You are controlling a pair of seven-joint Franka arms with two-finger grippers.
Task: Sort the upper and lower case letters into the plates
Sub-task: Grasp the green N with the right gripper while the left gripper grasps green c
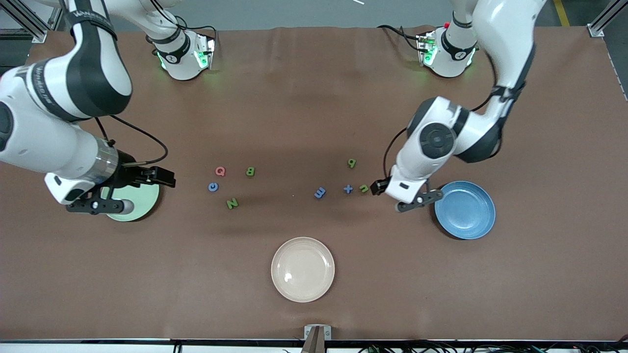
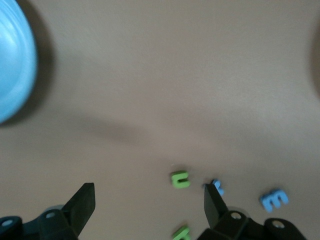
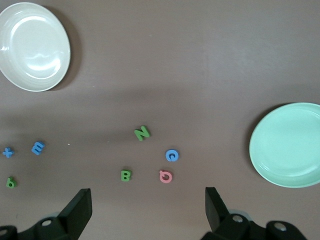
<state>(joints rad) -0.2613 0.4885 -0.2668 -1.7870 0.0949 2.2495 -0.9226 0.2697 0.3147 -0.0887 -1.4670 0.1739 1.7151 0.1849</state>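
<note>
Several small foam letters lie mid-table: pink Q (image 1: 220,171), green B (image 1: 250,171), blue C (image 1: 213,187) and green N (image 1: 232,203) toward the right arm's end. Blue m (image 1: 320,192), a blue cross shape (image 1: 348,188), a green curved letter (image 1: 364,188) and green b (image 1: 351,163) lie toward the left arm's end. The pale green plate (image 1: 147,201) and the blue plate (image 1: 465,210) hold nothing. My right gripper (image 1: 105,206) is open and empty high over the table near the letters. My left gripper (image 1: 417,201) is open and empty over the table between the curved green letter (image 2: 180,178) and the blue plate (image 2: 12,65).
A cream-beige plate (image 1: 302,269) with nothing in it sits nearest the front camera, mid-table. It also shows in the right wrist view (image 3: 32,46), with the green plate (image 3: 290,145) and the letters N (image 3: 142,133), B (image 3: 125,175) and Q (image 3: 165,176).
</note>
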